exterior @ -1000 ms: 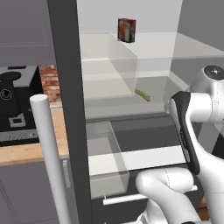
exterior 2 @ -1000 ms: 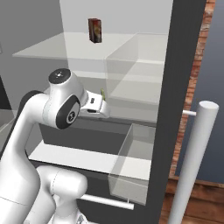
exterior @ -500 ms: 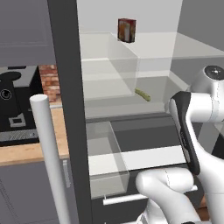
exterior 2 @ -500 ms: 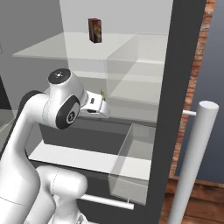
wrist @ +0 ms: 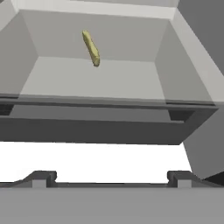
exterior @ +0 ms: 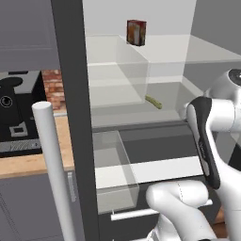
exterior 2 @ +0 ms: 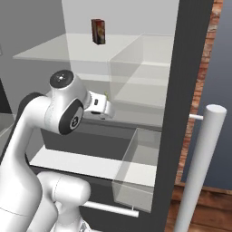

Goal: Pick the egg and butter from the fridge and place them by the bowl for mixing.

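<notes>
Inside the open fridge (exterior: 70, 94), translucent shelves (exterior 2: 77, 50) and clear drawers (exterior: 115, 169) sit between dark grey walls, and its pale round bar handle (exterior: 54, 174) stands upright at the door's edge. Brick wall (exterior: 52, 87) shows beyond the door, with a wooden counter (exterior: 33, 162) below it carrying a black machine (exterior: 14, 113). On the top shelf, near its back edge, stands a small reddish-brown box (exterior: 136, 32). The butter (wrist: 91, 48), a thin yellowish-green stick with rounded ends, lies on the middle shelf toward its back edge, well apart from the box above. The white arm (exterior 2: 63, 108) reaches toward that shelf; the gripper (wrist: 111, 177) hangs in front of the shelf's front edge with its jaws spread wide and nothing between them, well short of the butter. Surfaces look smooth and glossy, the shelves frosted
</notes>
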